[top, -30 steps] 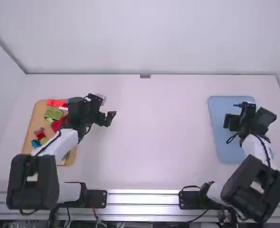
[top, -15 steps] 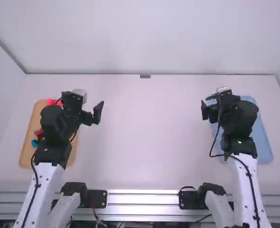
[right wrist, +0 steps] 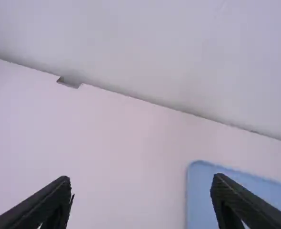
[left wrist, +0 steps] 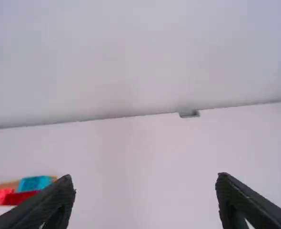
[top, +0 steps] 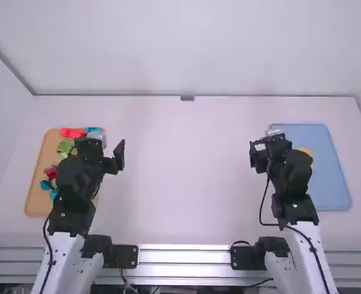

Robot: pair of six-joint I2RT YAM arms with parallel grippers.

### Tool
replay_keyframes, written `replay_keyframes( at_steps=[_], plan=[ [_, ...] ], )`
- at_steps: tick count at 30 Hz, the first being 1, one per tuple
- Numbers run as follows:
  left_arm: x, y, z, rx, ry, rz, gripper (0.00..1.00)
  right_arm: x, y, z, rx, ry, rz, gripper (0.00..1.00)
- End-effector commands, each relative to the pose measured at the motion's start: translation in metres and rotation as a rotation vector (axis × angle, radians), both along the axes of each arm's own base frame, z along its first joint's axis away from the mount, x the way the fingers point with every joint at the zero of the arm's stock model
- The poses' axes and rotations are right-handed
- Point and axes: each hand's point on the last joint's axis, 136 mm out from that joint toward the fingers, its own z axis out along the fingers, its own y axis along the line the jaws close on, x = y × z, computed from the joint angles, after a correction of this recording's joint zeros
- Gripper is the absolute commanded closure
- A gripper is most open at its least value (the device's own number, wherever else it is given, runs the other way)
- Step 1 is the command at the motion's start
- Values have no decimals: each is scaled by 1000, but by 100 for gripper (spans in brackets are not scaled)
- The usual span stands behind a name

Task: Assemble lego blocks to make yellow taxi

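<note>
1. Evidently, the left gripper gapes wide, empty.
2. The right gripper is spread wide too, empty.
3. Coloured blocks lie on the tan tray; something orange-yellow sits on the blue tray.

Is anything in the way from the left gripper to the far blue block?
Nothing visible stands between the left gripper and that far blue block on the brown tray, just the gripper's own finger.

The table has one tan tray at its left with several blocks, some hidden, one blue tray at its right with at least one orange block, and two arms.
</note>
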Motion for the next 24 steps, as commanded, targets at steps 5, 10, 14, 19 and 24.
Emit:
replay_keyframes(
  at_steps=[5, 10, 14, 19, 24],
  plan=[
    [-19, 18, -30, 10, -12, 106, 38, -23, -16, -30, 152, 8, -147, 39],
    [-30, 18, -60, 10, -12, 106, 50, -40, -16, -58, 206, 11, -165, 51],
    [-37, 18, -83, 10, -12, 106, 59, -50, -16, -80, 206, 11, -165, 60],
    [-41, 18, -109, 10, -12, 106, 69, -59, -16, -106, 206, 11, -165, 70],
    [-44, 18, -108, 7, -63, 106, 78, -62, -16, -109, 209, -33, -161, 80]
  ],
)
